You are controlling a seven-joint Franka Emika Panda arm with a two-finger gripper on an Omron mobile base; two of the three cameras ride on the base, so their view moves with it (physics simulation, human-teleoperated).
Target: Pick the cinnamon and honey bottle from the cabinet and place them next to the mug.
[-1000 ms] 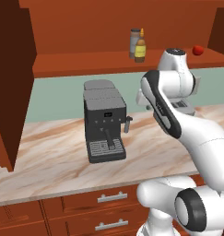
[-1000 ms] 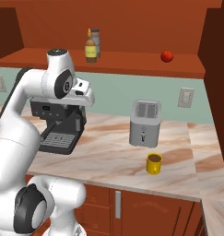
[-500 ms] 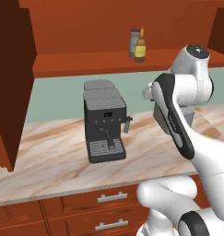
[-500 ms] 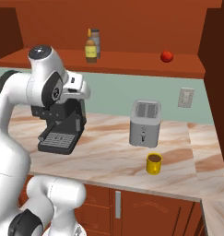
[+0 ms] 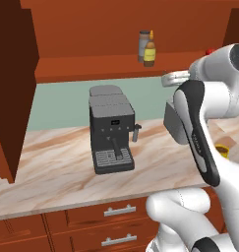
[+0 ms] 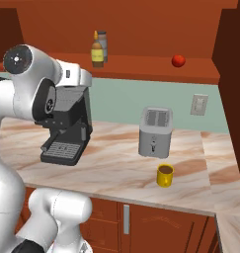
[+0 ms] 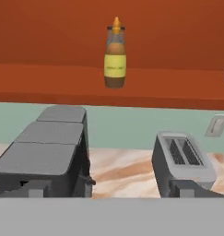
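- The arm has reared up and back over the last second. In the left base view its upper joint has moved right, and in the right base view it has moved left. The hand is now lifted to about shelf height, in front of the coffee machine and the toaster.
- The hand camera now looks level into the cabinet. The honey bottle stands upright near the middle of its view, above the coffee machine and the toaster.
- The pincer's spread cannot be told from these views. It holds nothing that can be seen.
- Nothing has left the shelf. The bottle stands where it did, touching or just in front of the cinnamon, which is upright close behind it. A red fruit sits well apart along the same shelf.
- The mug waits on the worktop just in front of the toaster, with free space beside it.
- Both picks are still to be done, so the task appears to be at its start. The arm seems to be lining up for the bottle, the nearer of the two.
- The pair stand so close together that reaching for one could knock over the other.
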